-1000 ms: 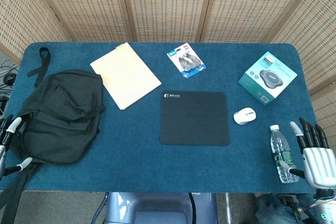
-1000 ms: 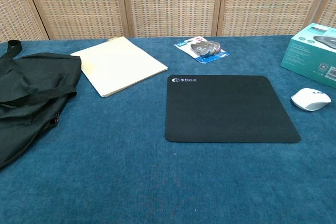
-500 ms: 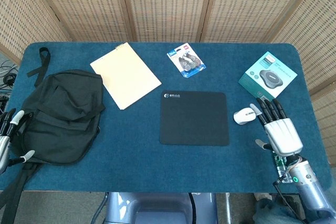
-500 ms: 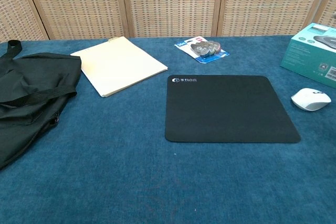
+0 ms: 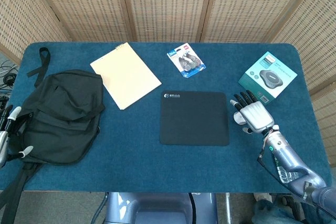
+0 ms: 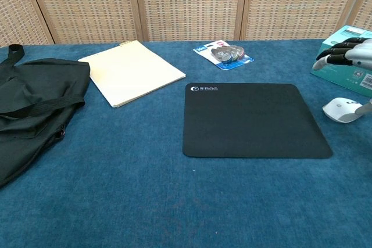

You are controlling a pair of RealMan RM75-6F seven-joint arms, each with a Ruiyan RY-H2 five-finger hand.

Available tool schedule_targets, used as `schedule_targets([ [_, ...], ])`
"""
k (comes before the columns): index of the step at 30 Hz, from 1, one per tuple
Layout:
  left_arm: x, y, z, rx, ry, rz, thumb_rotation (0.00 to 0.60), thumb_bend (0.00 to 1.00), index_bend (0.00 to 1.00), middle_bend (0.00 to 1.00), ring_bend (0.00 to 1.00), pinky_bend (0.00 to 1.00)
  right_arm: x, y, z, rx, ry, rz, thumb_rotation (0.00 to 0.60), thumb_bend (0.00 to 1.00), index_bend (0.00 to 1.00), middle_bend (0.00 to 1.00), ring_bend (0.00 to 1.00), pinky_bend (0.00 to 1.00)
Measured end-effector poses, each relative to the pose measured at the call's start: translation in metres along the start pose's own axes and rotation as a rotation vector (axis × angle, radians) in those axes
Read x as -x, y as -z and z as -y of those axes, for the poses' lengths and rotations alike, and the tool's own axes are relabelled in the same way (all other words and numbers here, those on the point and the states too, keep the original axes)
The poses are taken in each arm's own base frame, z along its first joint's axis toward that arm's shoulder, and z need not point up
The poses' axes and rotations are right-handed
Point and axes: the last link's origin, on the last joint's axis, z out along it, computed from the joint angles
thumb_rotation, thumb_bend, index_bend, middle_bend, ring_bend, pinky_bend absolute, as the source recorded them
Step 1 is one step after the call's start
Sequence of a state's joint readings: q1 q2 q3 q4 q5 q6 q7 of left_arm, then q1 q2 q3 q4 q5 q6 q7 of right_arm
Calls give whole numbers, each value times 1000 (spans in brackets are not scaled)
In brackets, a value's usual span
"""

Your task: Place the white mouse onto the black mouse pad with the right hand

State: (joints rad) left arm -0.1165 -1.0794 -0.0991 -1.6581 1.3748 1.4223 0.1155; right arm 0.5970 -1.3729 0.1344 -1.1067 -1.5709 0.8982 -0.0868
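Observation:
The white mouse [image 6: 343,110] lies on the blue table just right of the black mouse pad [image 6: 253,120], apart from it. My right hand [image 6: 350,54] hovers over the mouse with fingers apart and nothing in it; its thumb hangs beside the mouse's right end. Seen from the head view, the right hand [image 5: 251,115] covers the mouse, right of the mouse pad [image 5: 194,118]. My left hand [image 5: 7,129] stays at the table's left edge beside the backpack, fingers apart, holding nothing.
A black backpack [image 5: 58,116] fills the left side. A cream folder [image 5: 125,75] lies behind the pad to the left, a blister pack [image 5: 186,61] behind it. A teal box [image 5: 268,77] stands just behind the right hand.
My right hand has come down from the table's front right corner, moving left and away, and now sits over the mouse; it has entered the chest view. The mouse has not moved.

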Motion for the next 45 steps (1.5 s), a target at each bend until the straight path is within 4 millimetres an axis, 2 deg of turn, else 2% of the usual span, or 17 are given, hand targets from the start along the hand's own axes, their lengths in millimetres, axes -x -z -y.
schedule_targets([
  [7, 3, -5, 2, -16, -2, 13, 600, 0, 0, 0, 0, 0, 19, -29, -6, -30, 60, 56, 600, 0, 179, 107, 0, 17],
  [12, 4, -7, 3, -22, -5, 16, 600, 0, 0, 0, 0, 0, 29, -41, -8, -38, 73, 88, 600, 0, 182, 108, 0, 20],
  [20, 7, -10, 3, -33, -13, 24, 600, 0, 0, 0, 0, 0, 37, -44, -9, -70, 74, 117, 600, 0, 182, 108, 0, 46],
  [26, 9, -12, 2, -37, -19, 33, 600, 0, 0, 0, 0, 0, 37, -43, -21, -65, 132, 127, 600, 26, 195, 132, 1, 74],
  [29, 10, -13, 2, -39, -24, 32, 600, 0, 0, 0, 0, 0, 37, -44, -28, -52, 154, 129, 600, 111, 238, 192, 49, 125],
  [31, 11, -13, 2, -41, -28, 34, 600, 0, 0, 0, 0, 0, 38, -44, -30, -53, 160, 131, 600, 214, 278, 239, 107, 173],
  [35, 13, -13, 1, -40, -35, 39, 600, 0, 0, 0, 0, 0, 42, -44, -28, -74, 163, 145, 600, 406, 350, 310, 174, 205],
  [37, 14, -14, 0, -39, -38, 41, 600, 0, 0, 0, 0, 0, 42, -44, -26, -87, 150, 142, 600, 499, 422, 376, 230, 232],
  [40, 15, -14, -1, -40, -41, 42, 600, 0, 0, 0, 0, 0, 41, -44, -21, -110, 126, 121, 600, 562, 514, 457, 288, 250],
  [42, 16, -14, 0, -42, -43, 44, 600, 0, 0, 0, 0, 0, 40, -44, -20, -124, 118, 105, 600, 569, 549, 490, 304, 255],
  [45, 16, -15, 0, -44, -43, 46, 600, 0, 0, 0, 0, 0, 38, -44, -19, -137, 122, 79, 600, 580, 561, 502, 312, 264],
])
